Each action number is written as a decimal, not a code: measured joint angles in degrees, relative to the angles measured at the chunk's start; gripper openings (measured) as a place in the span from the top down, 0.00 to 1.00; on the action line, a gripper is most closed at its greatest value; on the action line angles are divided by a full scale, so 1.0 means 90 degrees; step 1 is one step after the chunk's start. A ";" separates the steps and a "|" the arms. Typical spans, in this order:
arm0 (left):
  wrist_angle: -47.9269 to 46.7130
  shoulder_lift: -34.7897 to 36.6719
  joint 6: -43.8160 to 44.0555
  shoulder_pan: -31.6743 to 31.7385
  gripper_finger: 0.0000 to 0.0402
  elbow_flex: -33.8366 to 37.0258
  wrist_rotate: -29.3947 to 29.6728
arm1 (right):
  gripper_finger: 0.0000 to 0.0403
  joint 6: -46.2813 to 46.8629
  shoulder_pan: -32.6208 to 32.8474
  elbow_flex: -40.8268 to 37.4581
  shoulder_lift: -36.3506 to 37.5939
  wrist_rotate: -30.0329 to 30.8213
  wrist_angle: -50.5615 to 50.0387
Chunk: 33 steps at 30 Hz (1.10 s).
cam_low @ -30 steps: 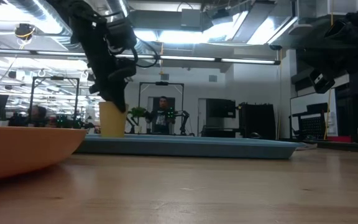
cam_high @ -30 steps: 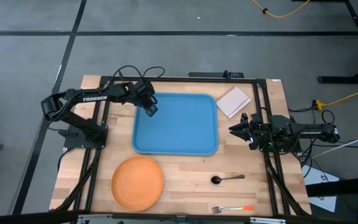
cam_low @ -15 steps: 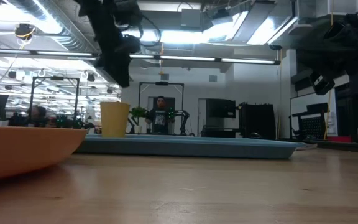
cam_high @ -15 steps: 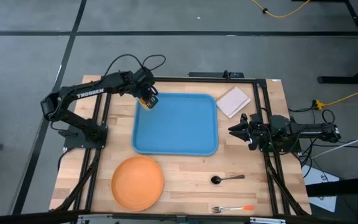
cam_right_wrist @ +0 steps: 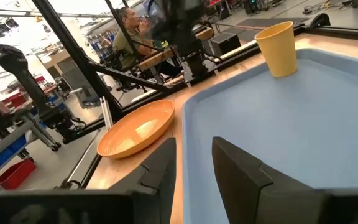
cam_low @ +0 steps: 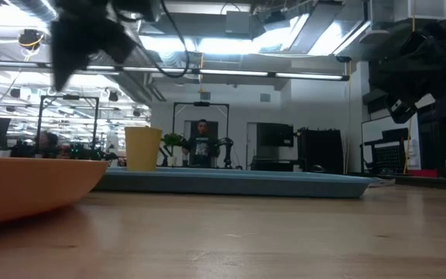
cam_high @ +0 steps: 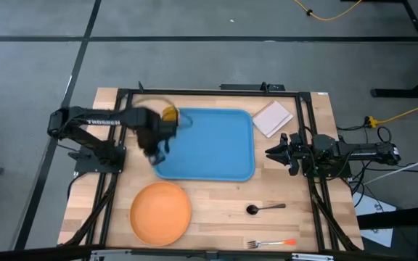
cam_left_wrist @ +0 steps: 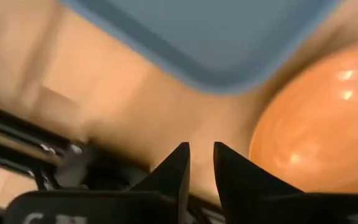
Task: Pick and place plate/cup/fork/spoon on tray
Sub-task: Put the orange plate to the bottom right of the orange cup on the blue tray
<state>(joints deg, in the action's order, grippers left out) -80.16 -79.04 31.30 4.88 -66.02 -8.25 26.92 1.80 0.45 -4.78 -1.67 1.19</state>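
Observation:
The yellow-orange cup [cam_high: 169, 114] stands upright on its base in the far left corner of the light-blue tray [cam_high: 209, 148]; it also shows in the low view [cam_low: 142, 148] and the right wrist view [cam_right_wrist: 277, 48]. The orange plate [cam_high: 160, 212] lies on the table near the tray's near left corner. The dark spoon [cam_high: 263, 209] and the orange-handled fork [cam_high: 272, 243] lie on the table at the near right. My left gripper [cam_high: 154, 154], blurred, hangs over the tray's left rim, slightly open and empty [cam_left_wrist: 202, 163]. My right gripper [cam_high: 271, 152] waits at the tray's right edge, slightly open and empty [cam_right_wrist: 191, 162].
A small white square pad [cam_high: 272, 118] lies beyond the tray's far right corner. Black frame rails [cam_high: 118, 181] run along the table's left and right sides. Bare wood lies between the plate and the spoon. A person sits in the room beyond the table [cam_low: 201, 143].
My left gripper has risen off the cup, leaving it standing in the tray's far left corner. It has then swung fast toward the table's near edge along the tray's left rim, toward the plate.

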 joint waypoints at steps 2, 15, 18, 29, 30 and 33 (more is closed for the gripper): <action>0.0274 0.0021 0.0496 -0.0597 0.84 0.0297 0.0009 | 0.73 0.0000 0.0000 0.0001 0.0000 -0.0002 0.0000; 0.3442 0.0009 0.1509 -0.2532 0.84 0.2067 0.0024 | 0.73 0.0328 0.0000 0.0000 0.0000 -0.0118 0.0023; 0.3359 0.0009 0.1514 -0.2631 0.84 0.2249 0.0113 | 0.73 0.0480 0.0000 0.0000 0.0000 -0.0134 0.0032; 0.3525 0.0009 0.1511 -0.2722 0.84 0.2519 0.0107 | 0.73 0.0508 0.0000 0.0000 0.0000 -0.0126 0.0030; 0.3534 0.0009 0.1511 -0.2722 0.84 0.2519 0.0098 | 0.73 0.0508 0.0000 0.0000 0.0000 -0.0125 0.0029; 0.3538 0.0009 0.1511 -0.2722 0.84 0.2519 0.0085 | 0.73 0.0508 0.0000 0.0000 0.0000 -0.0117 0.0029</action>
<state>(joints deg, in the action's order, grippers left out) -48.31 -78.96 44.91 -19.62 -43.35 -7.49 31.48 1.80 0.45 -4.78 -2.72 1.45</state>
